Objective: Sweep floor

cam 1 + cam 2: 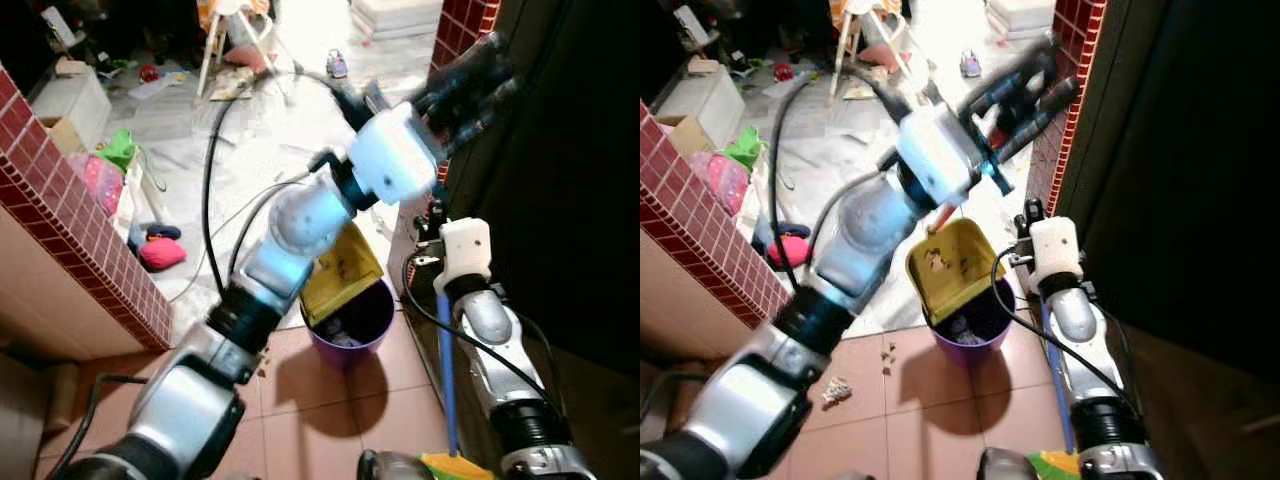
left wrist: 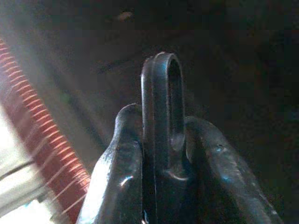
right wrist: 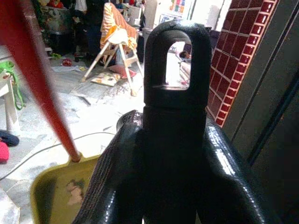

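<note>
Over purple bin [image 1: 970,330], tilted yellow dustpan [image 1: 950,265]
</note>
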Robot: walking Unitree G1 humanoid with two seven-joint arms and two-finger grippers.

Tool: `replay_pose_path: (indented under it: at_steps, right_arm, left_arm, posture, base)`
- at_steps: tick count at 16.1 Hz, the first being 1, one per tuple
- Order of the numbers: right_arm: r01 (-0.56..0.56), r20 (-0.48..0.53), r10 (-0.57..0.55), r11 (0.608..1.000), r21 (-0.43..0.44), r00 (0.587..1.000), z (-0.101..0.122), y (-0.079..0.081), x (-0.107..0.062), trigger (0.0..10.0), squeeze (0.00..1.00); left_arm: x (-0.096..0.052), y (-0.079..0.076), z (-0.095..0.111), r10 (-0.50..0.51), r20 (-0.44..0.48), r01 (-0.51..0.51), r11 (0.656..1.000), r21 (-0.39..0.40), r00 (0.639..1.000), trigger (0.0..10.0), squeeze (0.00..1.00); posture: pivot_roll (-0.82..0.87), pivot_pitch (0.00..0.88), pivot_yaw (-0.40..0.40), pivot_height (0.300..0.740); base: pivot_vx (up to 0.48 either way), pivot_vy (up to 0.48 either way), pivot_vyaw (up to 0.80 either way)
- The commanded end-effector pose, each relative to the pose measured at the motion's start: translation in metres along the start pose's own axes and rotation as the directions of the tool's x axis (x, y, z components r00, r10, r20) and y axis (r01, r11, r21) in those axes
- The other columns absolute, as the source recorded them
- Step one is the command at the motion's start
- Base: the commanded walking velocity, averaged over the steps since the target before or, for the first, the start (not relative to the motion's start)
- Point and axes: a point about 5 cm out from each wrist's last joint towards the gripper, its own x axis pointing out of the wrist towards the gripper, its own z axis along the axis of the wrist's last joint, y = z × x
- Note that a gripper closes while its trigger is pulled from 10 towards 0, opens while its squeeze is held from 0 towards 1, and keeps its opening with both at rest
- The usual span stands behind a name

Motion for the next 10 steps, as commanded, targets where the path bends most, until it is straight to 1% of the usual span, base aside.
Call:
replay_pose_path:
  at_steps: [1, 2, 3, 4, 5, 6, 7, 8, 10]
  right_arm:
    - [-0.019, 0.043, 0.019, 1.000, -0.015, 0.999, 0.009, 0.003, 0.006, 10.0, 0.00]
    - [-0.012, 0.066, 0.015, 0.999, -0.039, 0.998, 0.012, 0.001, 0.007, 10.0, 0.00]
    - [0.027, 0.049, -0.027, 1.000, -0.003, 0.998, 0.011, -0.003, 0.009, 10.0, 0.00]
    - [0.012, 0.051, -0.012, 1.000, -0.005, 0.999, 0.011, 0.000, 0.008, 10.0, 0.00]
    - [-0.015, 0.061, 0.016, 1.000, -0.026, 0.998, 0.011, 0.003, 0.007, 10.0, 0.00]
    - [-0.010, 0.062, 0.011, 1.000, -0.028, 0.998, 0.010, 0.001, 0.007, 10.0, 0.00]
    - [0.004, 0.057, -0.003, 1.000, -0.017, 0.998, 0.009, 0.000, 0.008, 10.0, 0.00]
    - [0.009, 0.057, -0.009, 1.000, -0.011, 0.998, 0.010, 0.001, 0.010, 10.0, 0.00]
    - [-0.003, 0.070, 0.004, 1.000, -0.016, 0.998, 0.012, 0.003, 0.011, 10.0, 0.00]
  left_arm:
    - [0.001, -0.031, 0.010, -0.188, 0.052, 0.186, 0.982, 0.044, 0.981, 10.0, 0.00]
    - [0.008, 0.018, -0.006, 0.119, -0.045, -0.119, 0.993, 0.015, 0.992, 10.0, 0.00]
    - [0.011, 0.010, -0.004, 0.066, -0.026, -0.066, 0.998, 0.007, 0.997, 10.0, 0.00]
    - [0.007, -0.022, 0.008, -0.123, 0.040, 0.122, 0.992, 0.038, 0.992, 10.0, 0.00]
    - [0.007, -0.006, 0.006, -0.010, 0.016, 0.009, 1.000, 0.025, 1.000, 10.0, 0.00]
    - [0.008, 0.028, -0.006, 0.144, -0.056, -0.142, 0.989, 0.031, 0.988, 10.0, 0.00]
    - [0.007, 0.035, -0.006, 0.150, -0.057, -0.146, 0.987, 0.062, 0.987, 10.0, 0.00]
    - [0.007, 0.045, -0.006, 0.195, -0.058, -0.192, 0.980, 0.062, 0.979, 10.0, 0.00]
    - [0.007, 0.063, 0.003, 0.267, -0.039, -0.262, 0.960, 0.097, 0.963, 10.0, 0.00]
  posture:
    - [-0.13, 0.000, 0.032, 0.740]
    - [-0.14, 0.000, 0.029, 0.740]
    - [-0.13, 0.000, 0.023, 0.740]
    - [-0.14, 0.000, 0.031, 0.740]
    - [-0.14, 0.000, 0.035, 0.740]
    - [-0.13, 0.000, 0.031, 0.740]
    - [-0.13, 0.000, 0.031, 0.740]
    - [-0.14, 0.000, 0.032, 0.740]
    - [-0.13, 0.000, 0.031, 0.740]
  base:
    - [0.000, 0.000, 0.00]
    - [0.000, 0.000, 0.00]
    - [0.000, 0.000, 0.00]
    - [0.000, 0.000, 0.00]
    - [0.000, 0.000, 0.00]
    - [0.000, 0.000, 0.00]
    - [0.000, 0.000, 0.00]
    - [0.000, 0.000, 0.00]
    - [0.000, 0.000, 0.00]
